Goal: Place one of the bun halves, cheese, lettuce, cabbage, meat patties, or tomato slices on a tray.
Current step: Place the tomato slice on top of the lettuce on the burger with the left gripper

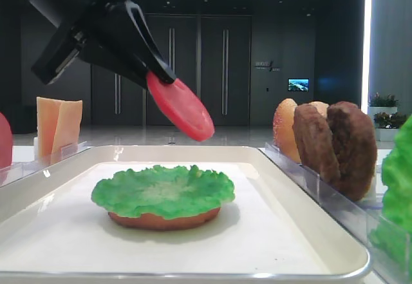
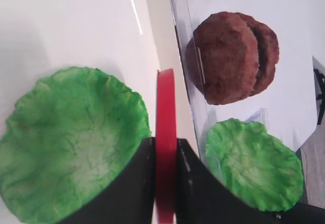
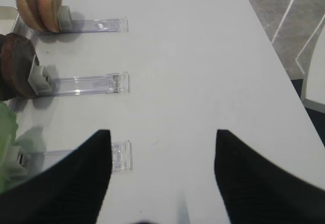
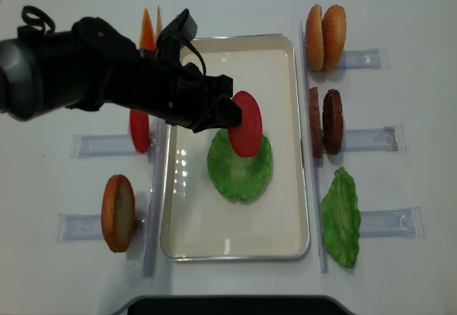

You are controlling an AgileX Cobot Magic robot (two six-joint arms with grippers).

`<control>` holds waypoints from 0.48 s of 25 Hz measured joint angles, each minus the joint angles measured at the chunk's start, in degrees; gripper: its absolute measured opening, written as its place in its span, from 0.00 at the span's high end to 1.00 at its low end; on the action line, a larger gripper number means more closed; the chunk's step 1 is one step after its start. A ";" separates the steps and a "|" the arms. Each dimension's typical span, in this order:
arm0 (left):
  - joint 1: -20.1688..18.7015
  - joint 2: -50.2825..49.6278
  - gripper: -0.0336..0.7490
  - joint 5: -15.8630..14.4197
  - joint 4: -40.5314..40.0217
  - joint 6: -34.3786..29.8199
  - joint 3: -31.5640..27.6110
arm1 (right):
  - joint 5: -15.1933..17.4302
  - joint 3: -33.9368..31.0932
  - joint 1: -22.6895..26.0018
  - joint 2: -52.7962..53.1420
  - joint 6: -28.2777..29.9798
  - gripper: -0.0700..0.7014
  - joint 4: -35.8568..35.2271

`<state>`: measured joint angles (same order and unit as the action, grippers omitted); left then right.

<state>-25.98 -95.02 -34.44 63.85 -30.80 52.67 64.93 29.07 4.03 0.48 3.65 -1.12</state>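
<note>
My left hand [image 4: 227, 111] pinches a tomato slice [image 4: 245, 123] on edge, tilted, directly above the lettuce [image 4: 239, 159] mid-tray [image 4: 214, 236], nearer its far rim.

Staged test bench in a large office-type lobby, not a kitchen. The plain white worktop [image 4: 400, 1] carries a white tray [image 4: 285, 51] flanked by clear plastic holders [image 4: 371, 140] in rows, each standing toy food on edge: meat patties [image 4: 325, 121], bun halves [image 4: 325, 27], cheese [image 1: 58, 126]. The low exterior view looks past these into a dim hall with tall dark double doors [image 1: 196, 71], a small lit wall screen [image 1: 298, 85], potted plants [image 1: 383, 100] and a glossy floor. The right wrist view shows grey tiled floor [image 3: 284, 10] beyond the worktop edge.
</note>
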 joint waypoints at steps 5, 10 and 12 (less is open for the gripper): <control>0.00 -1.85 0.88 -0.72 3.51 -5.36 -0.19 | 0.00 0.00 0.00 0.00 0.00 0.36 0.00; 0.00 -4.10 0.88 -0.71 4.61 -7.28 -0.19 | 0.00 0.00 0.00 0.00 0.00 0.36 0.00; 0.00 -4.54 0.88 -0.76 4.39 -7.48 -0.19 | 0.00 0.00 0.00 0.00 0.00 0.36 0.00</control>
<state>-25.98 -99.56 -35.20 68.25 -38.28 52.48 64.93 29.07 4.03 0.48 3.65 -1.12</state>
